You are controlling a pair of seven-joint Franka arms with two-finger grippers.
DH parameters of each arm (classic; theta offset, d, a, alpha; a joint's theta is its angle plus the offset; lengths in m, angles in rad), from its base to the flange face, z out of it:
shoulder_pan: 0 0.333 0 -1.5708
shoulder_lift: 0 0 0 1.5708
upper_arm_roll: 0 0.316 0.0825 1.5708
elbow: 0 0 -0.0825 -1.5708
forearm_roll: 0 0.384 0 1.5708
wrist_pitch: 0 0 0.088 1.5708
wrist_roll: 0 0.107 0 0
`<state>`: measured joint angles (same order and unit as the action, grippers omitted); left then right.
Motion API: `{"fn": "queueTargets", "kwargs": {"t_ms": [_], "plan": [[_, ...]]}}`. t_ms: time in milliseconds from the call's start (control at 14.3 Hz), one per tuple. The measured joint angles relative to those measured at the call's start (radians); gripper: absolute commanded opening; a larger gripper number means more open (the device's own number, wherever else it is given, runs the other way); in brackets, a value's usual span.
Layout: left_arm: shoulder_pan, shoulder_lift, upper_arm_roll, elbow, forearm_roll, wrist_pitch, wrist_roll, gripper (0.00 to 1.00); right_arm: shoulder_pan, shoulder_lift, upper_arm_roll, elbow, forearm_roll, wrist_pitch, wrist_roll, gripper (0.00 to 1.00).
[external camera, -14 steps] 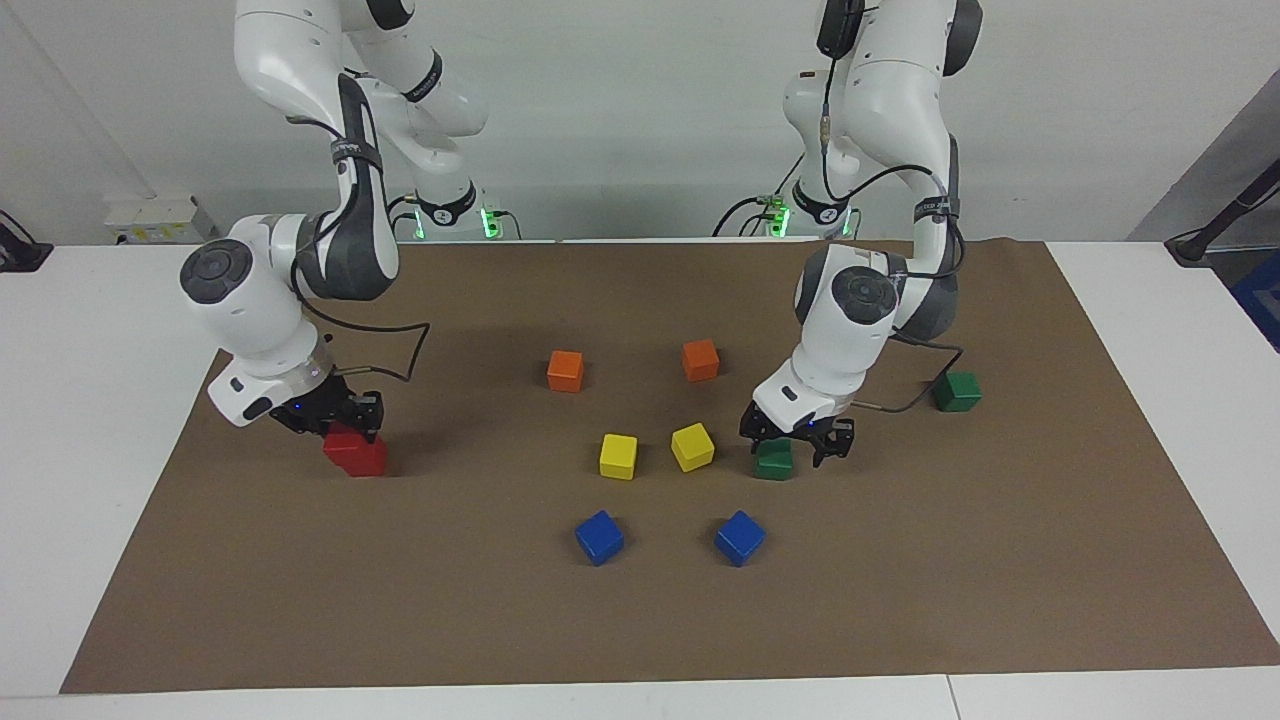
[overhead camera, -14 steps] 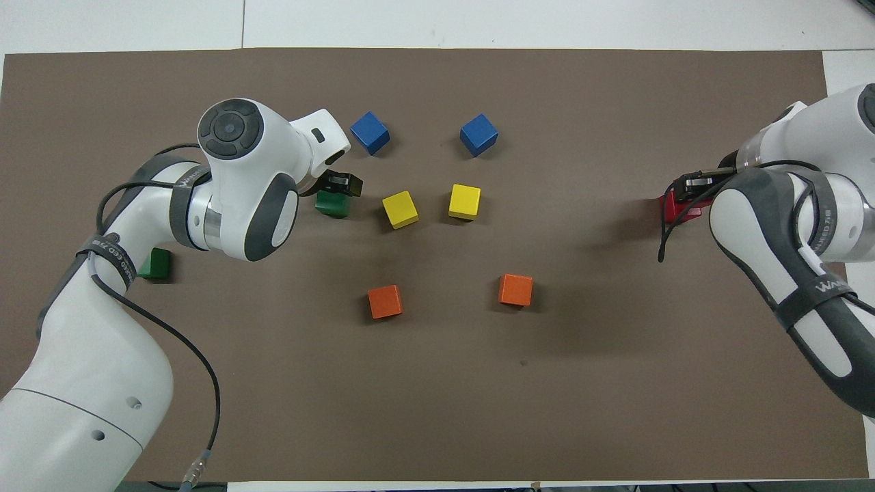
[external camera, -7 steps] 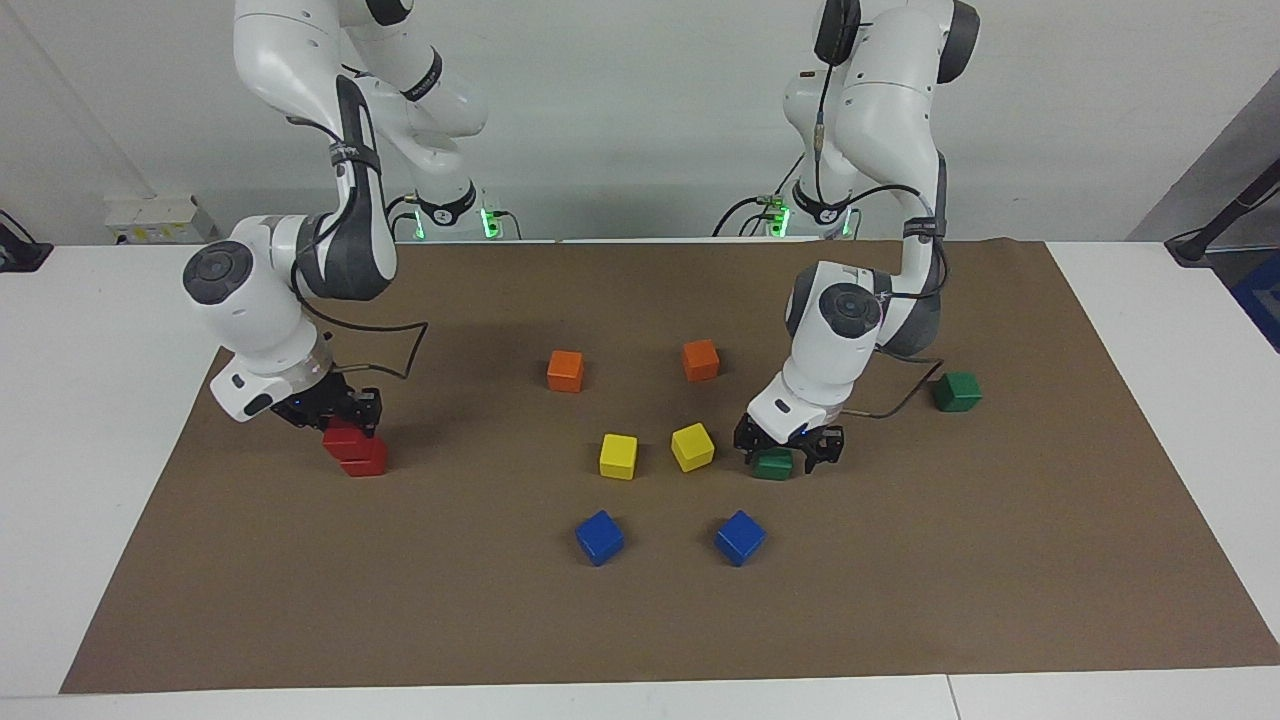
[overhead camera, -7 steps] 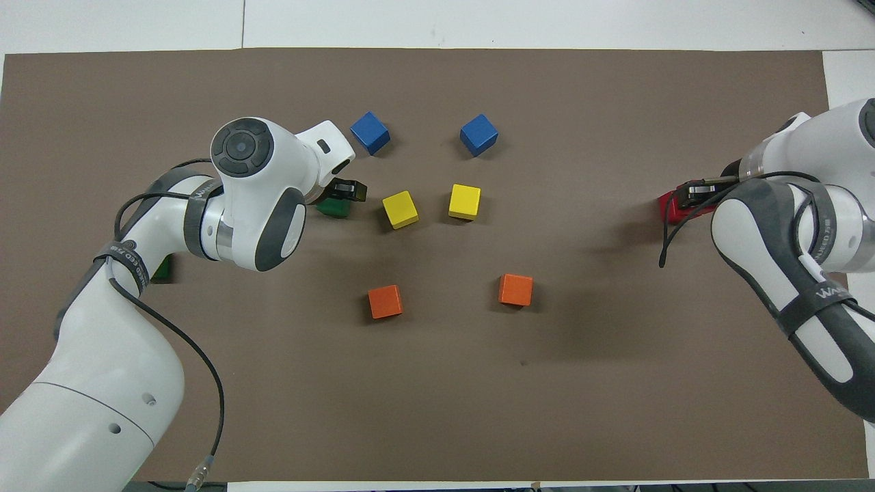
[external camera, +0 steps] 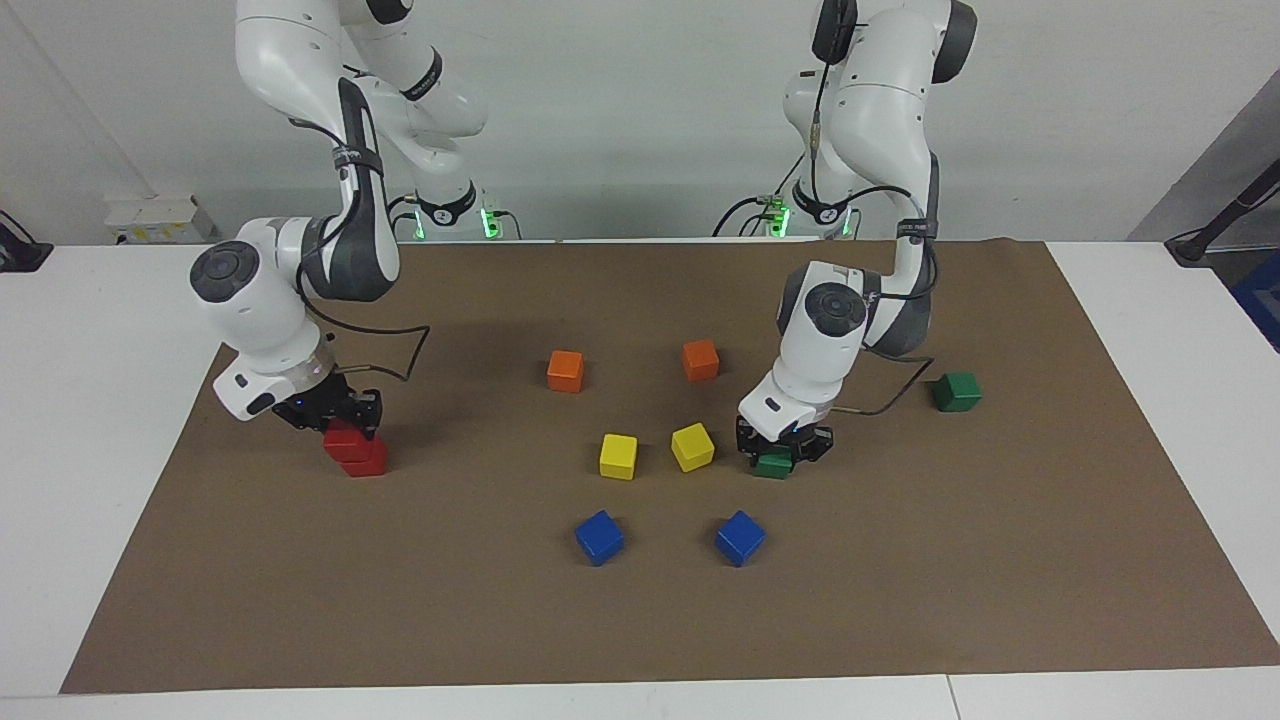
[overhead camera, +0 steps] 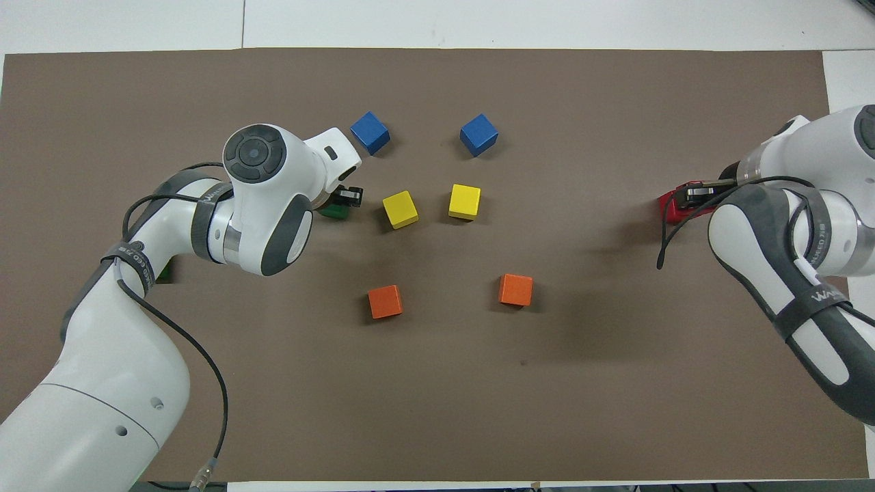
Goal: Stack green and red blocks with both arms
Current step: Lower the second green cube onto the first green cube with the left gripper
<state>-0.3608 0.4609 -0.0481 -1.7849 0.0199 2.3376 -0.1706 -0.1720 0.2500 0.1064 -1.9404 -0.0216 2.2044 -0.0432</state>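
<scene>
Beside the yellow cube (external camera: 692, 446) — left gripper (external camera: 783, 449) clamped on a green block (external camera: 773, 465); right gripper (external camera: 335, 415) gripping stacked red blocks (external camera: 355, 448).

Two red blocks (external camera: 355, 447), seemingly stacked, two green blocks (external camera: 957, 391), two orange cubes (external camera: 565, 370), yellow cubes (external camera: 618, 455), blue cubes (external camera: 599, 537)

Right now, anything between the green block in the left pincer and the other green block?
Nothing visible. Left pincer is down around a green block; bare mat up to the second green block, which lies nearer the robots.
</scene>
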Motion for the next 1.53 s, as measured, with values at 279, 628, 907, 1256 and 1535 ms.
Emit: {"fn": "queueTargets", "kwargs": {"t_ms": [279,628,907,1256,1535], "plan": [[0.026,-0.042,0.016,0.043,0.000,-0.091,-0.011,0.00,0.000,0.000,0.001,-0.009,0.000,0.006,0.000,0.00],[0.177,-0.220,0.022,0.035,0.000,-0.305,0.046,0.00,0.000,-0.001,0.001,-0.023,-0.001,0.030,0.000,0.00],[0.288,-0.336,0.023,-0.093,-0.002,-0.324,0.203,0.00,0.000,-0.004,0.001,-0.028,-0.001,0.038,0.000,0.06],[0.433,-0.422,0.023,-0.246,-0.048,-0.269,0.417,0.00,0.000,-0.005,0.001,-0.031,-0.001,0.048,0.000,0.57],[0.498,-0.470,0.023,-0.411,-0.078,-0.098,0.497,0.00,0.000,-0.005,0.001,-0.032,-0.001,0.049,0.000,0.81]]}}
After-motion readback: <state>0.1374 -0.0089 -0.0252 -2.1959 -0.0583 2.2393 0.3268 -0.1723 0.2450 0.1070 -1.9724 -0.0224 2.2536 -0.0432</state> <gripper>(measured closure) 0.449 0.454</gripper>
